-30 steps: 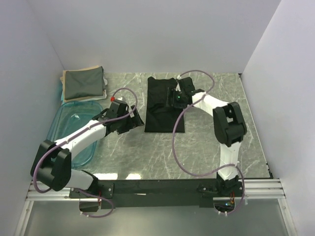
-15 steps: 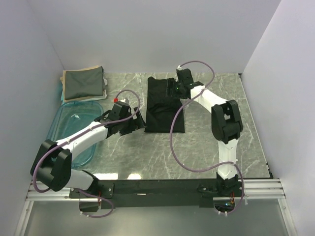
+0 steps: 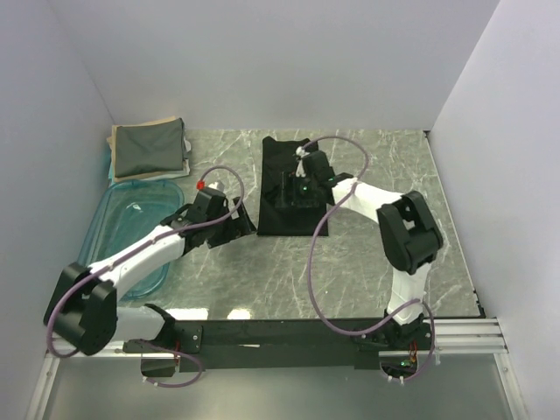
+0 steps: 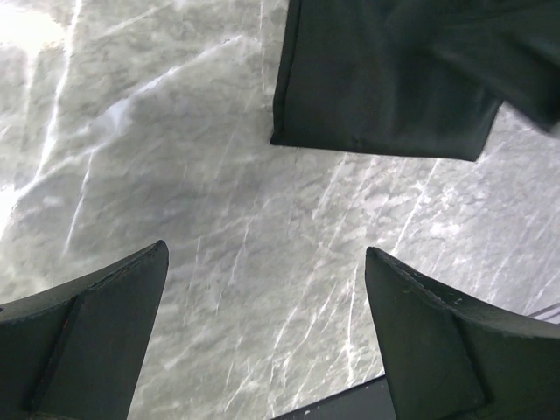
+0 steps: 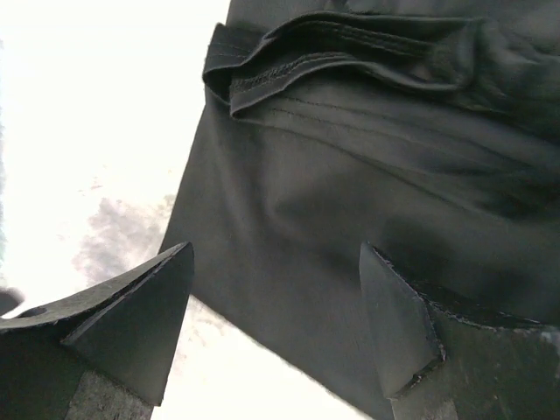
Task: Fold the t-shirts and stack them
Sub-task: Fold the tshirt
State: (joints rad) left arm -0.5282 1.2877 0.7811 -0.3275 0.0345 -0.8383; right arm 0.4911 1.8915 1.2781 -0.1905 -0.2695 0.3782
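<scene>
A plain black t-shirt (image 3: 278, 162), folded into a long strip, lies in the middle of the marble table. My right gripper (image 3: 291, 191) hovers open over its middle. The right wrist view shows black cloth (image 5: 350, 201) between and beyond the open fingers (image 5: 140, 306), with a folded hem (image 5: 289, 61) at the top. My left gripper (image 3: 243, 223) is open and empty just left of the shirt's near corner. That corner (image 4: 385, 79) shows ahead of the gripper (image 4: 267, 262) in the left wrist view. A dark grey-green folded shirt (image 3: 149, 149) lies on a beige one (image 3: 185, 163) at the back left.
A clear blue plastic tub (image 3: 118, 229) sits at the left, partly under my left arm. White walls enclose the table on the left, back and right. Purple cables loop above both arms.
My right gripper has moved from the shirt's far right edge to over its middle. My left gripper has shifted slightly nearer and stays by the shirt's near left corner.
</scene>
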